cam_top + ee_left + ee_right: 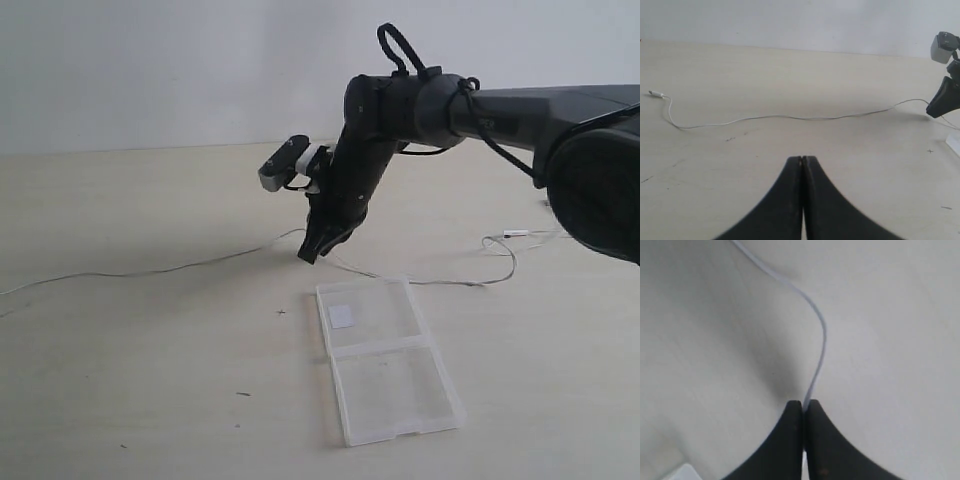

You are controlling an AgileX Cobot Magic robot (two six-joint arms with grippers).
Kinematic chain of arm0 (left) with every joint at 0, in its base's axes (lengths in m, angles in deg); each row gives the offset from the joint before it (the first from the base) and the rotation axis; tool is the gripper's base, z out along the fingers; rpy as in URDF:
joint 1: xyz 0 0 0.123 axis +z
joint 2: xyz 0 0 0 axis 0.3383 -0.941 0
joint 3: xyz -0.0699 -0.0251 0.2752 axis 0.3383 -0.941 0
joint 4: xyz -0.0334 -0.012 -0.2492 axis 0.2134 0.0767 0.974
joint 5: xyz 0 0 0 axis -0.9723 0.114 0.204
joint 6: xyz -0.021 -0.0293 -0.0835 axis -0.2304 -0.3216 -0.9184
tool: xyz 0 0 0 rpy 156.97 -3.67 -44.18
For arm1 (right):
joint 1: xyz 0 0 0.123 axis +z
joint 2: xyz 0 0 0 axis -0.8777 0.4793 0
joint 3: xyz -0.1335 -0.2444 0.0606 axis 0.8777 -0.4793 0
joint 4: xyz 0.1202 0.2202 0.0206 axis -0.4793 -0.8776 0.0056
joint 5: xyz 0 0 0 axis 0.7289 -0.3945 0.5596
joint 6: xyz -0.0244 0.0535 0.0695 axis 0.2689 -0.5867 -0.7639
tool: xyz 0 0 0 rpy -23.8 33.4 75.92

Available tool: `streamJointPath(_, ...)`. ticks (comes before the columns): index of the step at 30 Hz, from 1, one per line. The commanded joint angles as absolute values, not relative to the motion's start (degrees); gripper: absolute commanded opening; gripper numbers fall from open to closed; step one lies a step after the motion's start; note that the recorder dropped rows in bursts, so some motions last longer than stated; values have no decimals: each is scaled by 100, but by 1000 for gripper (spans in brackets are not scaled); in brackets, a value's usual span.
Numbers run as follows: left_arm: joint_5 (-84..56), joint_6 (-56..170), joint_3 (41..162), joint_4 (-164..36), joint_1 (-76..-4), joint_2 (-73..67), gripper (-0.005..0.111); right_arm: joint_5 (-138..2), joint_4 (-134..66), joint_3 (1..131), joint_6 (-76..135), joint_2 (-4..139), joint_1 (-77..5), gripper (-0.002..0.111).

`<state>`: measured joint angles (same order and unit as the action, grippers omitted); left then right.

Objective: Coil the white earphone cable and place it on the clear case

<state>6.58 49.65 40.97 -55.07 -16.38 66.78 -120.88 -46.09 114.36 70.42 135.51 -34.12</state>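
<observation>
The left gripper [801,160] has its jaws pressed together, with nothing between them. In the exterior view, the white earphone cable [150,271] runs from the left edge across the table [120,390] to frame centre. There the right gripper [312,250] is clamped on the cable. The clear case [385,360] lies flat at lower centre, near the gripper. The cable continues toward the right edge.

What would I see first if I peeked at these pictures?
The black right gripper in the middle, pinching the thin white earphone cable that trails across the pale table. Nearer the camera lies the clear case, opened flat.
</observation>
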Motion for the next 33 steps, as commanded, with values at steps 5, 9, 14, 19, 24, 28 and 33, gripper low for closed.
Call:
streamJointPath(5, 630, 4903, 4100, -5522, -1624, 6710, 0, -12121, -4746, 11498, 7062, 12390, -3404, 0)
streamJointPath(9, 630, 4903, 4100, -5522, -1624, 6710, 0, -12138, -4778, 11498, 6904, 11731, -3404, 0)
streamJointPath(14, 630, 4903, 4100, -5522, -1624, 6710, 0, -12147, -5143, 11498, 6965, 10344, -3404, 0)
streamJointPath(19, 630, 4903, 4100, -5522, -1624, 6710, 0, -11819, -5088, 11498, 6965, 8961, -3404, 0)
streamJointPath(24, 630, 4903, 4100, -5522, -1624, 6710, 0, -11322, -4804, 11498, 6955, 8467, -3404, 0)
streamJointPath(28, 630, 4903, 4100, -5522, -1624, 6710, 0, -11362, -4804, 11498, 6908, 8299, -3404, 0)
streamJointPath(33, 630, 4903, 4100, -5522, -1624, 6710, 0, -11248, -4804, 11498, 6908, 8182, -3404, 0)
